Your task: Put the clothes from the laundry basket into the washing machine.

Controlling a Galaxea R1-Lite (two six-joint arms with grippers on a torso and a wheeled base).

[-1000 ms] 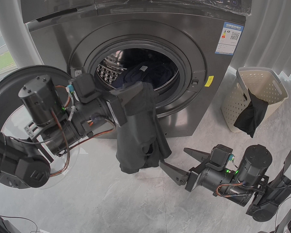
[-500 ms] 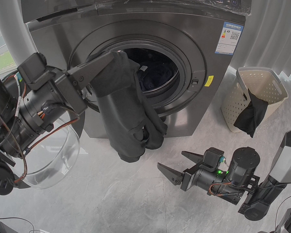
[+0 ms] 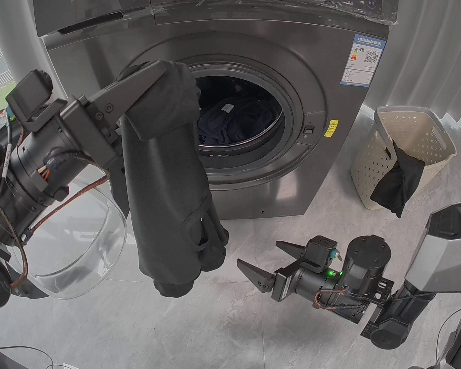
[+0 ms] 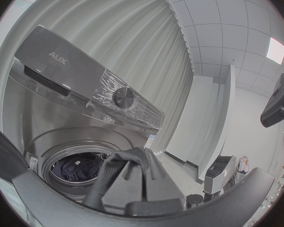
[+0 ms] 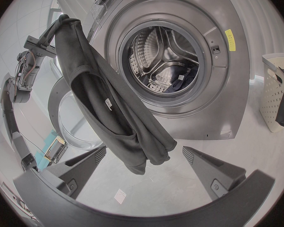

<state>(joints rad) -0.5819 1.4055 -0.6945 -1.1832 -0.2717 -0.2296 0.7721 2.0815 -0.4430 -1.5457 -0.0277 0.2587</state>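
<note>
Currently left claw (image 3: 159, 73) clamped on dark garment (image 3: 164, 190) hanging before open washing machine (image 3: 292, 52); right claw (image 3: 259, 253) apart, low over floor (image 3: 138, 324); laundry basket (image 3: 374, 165) beside machine.

- Head view: high, looking forward and down at the washing machine (image 3: 271, 42) front and the laundry basket (image 3: 366, 172).
- Left wrist view: close behind the left pincer (image 4: 142, 156), tilted up past the control panel (image 4: 85, 79) to the ceiling (image 4: 230, 22).
- Right wrist view: low near the floor (image 5: 167, 186), facing up at the drum opening (image 5: 162, 60), which all three share.
</note>
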